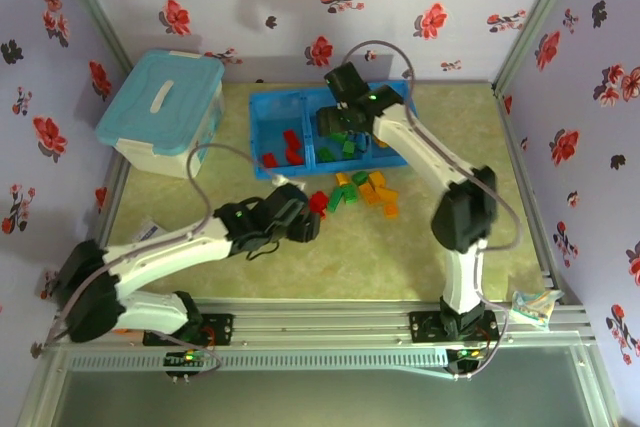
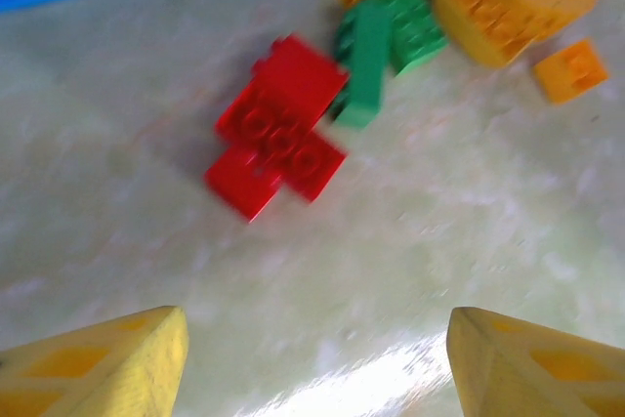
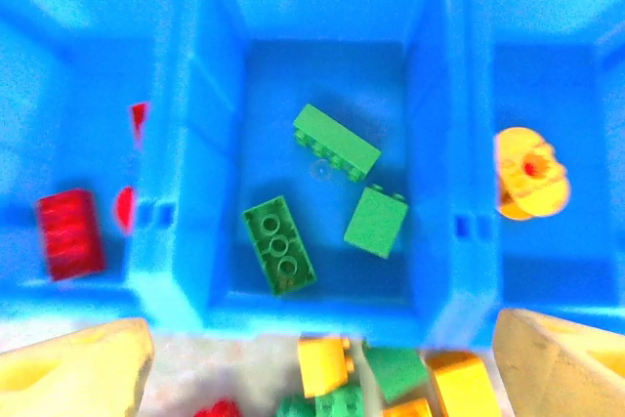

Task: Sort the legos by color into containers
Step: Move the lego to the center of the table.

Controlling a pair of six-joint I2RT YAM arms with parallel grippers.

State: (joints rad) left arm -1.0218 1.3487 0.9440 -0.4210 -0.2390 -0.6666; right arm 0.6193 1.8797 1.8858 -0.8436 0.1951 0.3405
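Over the tray (image 1: 262, 107), at 12 o'clock on the table (image 1: 420, 247), I have the right gripper (image 3: 322, 339) hanging above the middle compartment, fingers spread wide with nothing between them. Three green legos (image 3: 335, 141) lie on that compartment's floor. At 9 o'clock of them, past the wall, the left compartment has a red lego (image 3: 68, 231) and bits of other red ones half hidden by the wall. At 3 o'clock, the right compartment has one orange-yellow piece (image 3: 530, 173).

The loose pile (image 1: 365, 192) sits on the table at 6 o'clock of the tray, orange-yellow and green legos bunched together. My left gripper (image 2: 314, 317) is at 8 o'clock of the pile, well above the table, its fingers wide apart and holding nothing. Ahead of it at 12 o'clock lies a red cluster (image 2: 278, 134), with a green brick (image 2: 376, 46) touching it at 2 o'clock. That view is blurred, so I cannot count the red ones. A pale blue tub (image 1: 160, 112), lid on, stands at 9 o'clock of the tray.
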